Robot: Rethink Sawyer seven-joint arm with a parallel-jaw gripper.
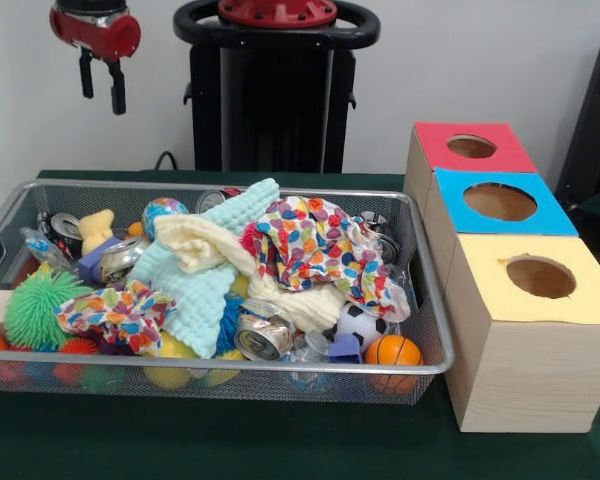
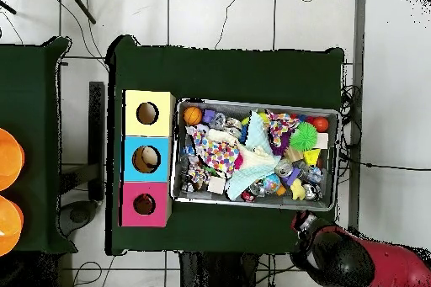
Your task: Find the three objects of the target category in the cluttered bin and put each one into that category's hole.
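The wire mesh bin point(image 1: 280, 368) sits on the green table, heaped with cloths and toys; it also shows in the overhead view point(image 2: 257, 103). No striped orange or tan-orange animal toy shows; only a pale yellow soft toy point(image 1: 97, 228) lies at the bin's far left. The red-topped box's hole point(image 1: 471, 146) is at the far right, and shows in the overhead view point(image 2: 144, 204). My gripper point(image 1: 101, 88) hangs open and empty, high above the bin's far left corner. In the overhead view only my red arm point(image 2: 341, 254) shows, beside the bin's corner.
A blue-topped box point(image 1: 540, 215) and a yellow-topped box point(image 1: 590, 300) stand in front of the red one. In the bin lie a dotted cloth point(image 1: 310, 240), a mint cloth point(image 1: 195, 290), a green spiky ball point(image 1: 40, 308), a basketball-patterned ball point(image 1: 392, 350) and crushed cans point(image 1: 262, 337).
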